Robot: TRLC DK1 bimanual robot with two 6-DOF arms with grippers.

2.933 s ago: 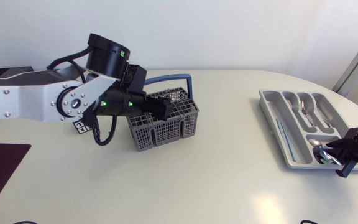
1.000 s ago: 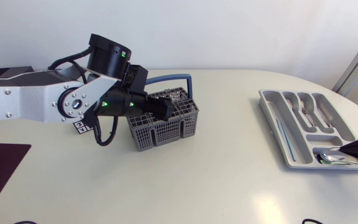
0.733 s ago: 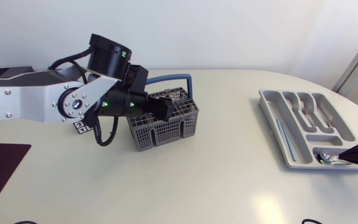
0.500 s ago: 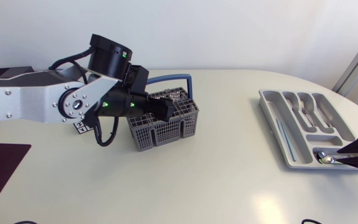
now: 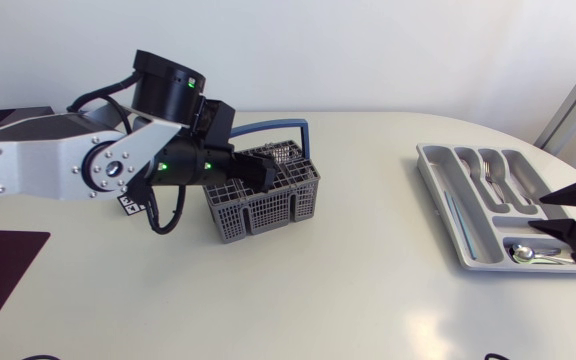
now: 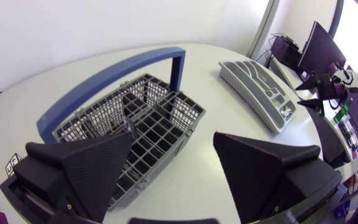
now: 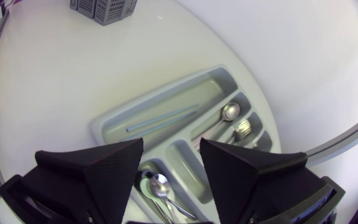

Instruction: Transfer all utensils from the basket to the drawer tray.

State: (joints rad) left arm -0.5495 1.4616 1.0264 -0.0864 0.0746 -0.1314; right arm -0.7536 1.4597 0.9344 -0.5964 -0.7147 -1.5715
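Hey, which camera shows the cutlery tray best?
The right wrist view: it looks almost straight down into the cutlery tray, with most compartments open to view. The head view shows it at an angle, one corner behind the right end effector. The left wrist view shows it small, beyond the basket.

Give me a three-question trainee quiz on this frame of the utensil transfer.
1. True or false: the right gripper is shut.
2. Which one hangs over the basket? A left gripper, B right gripper.
3. What lies in the drawer tray compartment under the right gripper?
Key: 1 false; 2 A; 3 spoons.
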